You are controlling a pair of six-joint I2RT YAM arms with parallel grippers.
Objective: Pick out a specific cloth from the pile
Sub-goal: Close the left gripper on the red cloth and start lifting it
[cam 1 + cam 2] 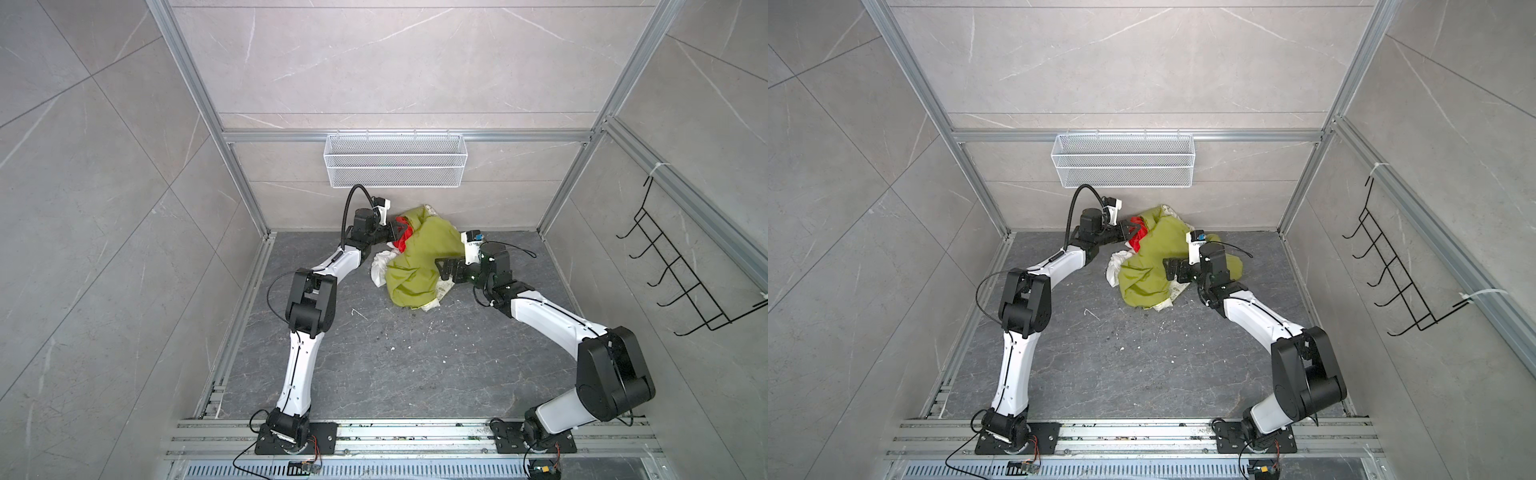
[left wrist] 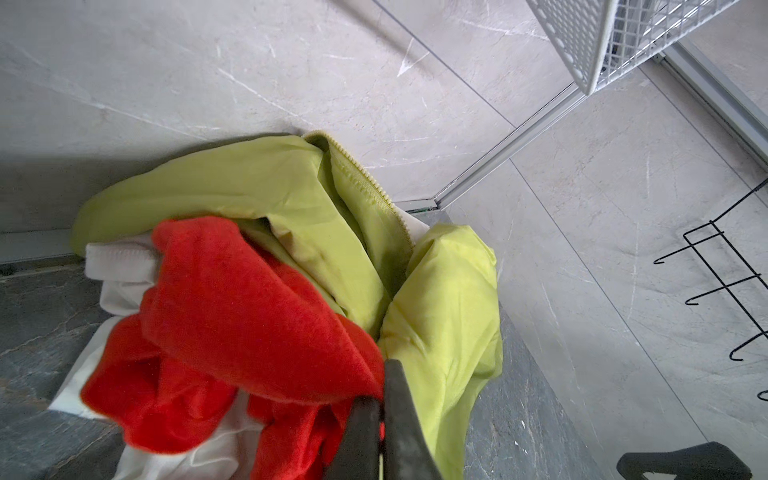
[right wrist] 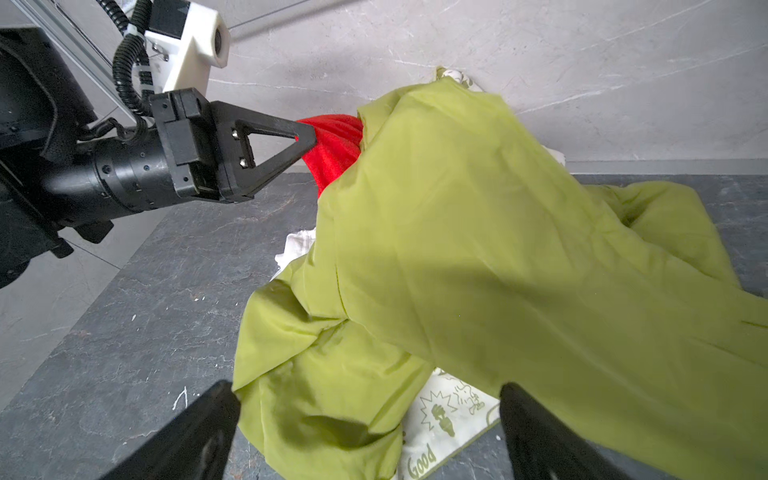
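Pile (image 1: 409,278) sits on floor (image 1: 374,353) against back wall, below wire basket (image 1: 395,166). At pile's rear left, the cloth (image 1: 405,243) lies partly under large cloth (image 1: 428,249), left hand (image 1: 399,232) on it. Right hand (image 1: 444,269) at pile's right. Hook rack (image 1: 681,274) on right wall.

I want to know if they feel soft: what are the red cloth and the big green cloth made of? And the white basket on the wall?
Red cloth: looks like fuzzy fleece or terry, matte; its surface shows a nap.
Green cloth: thin, smooth woven fabric, faint sheen, zipper edge; maybe nylon.
White basket: fine mesh, likely white-painted metal.
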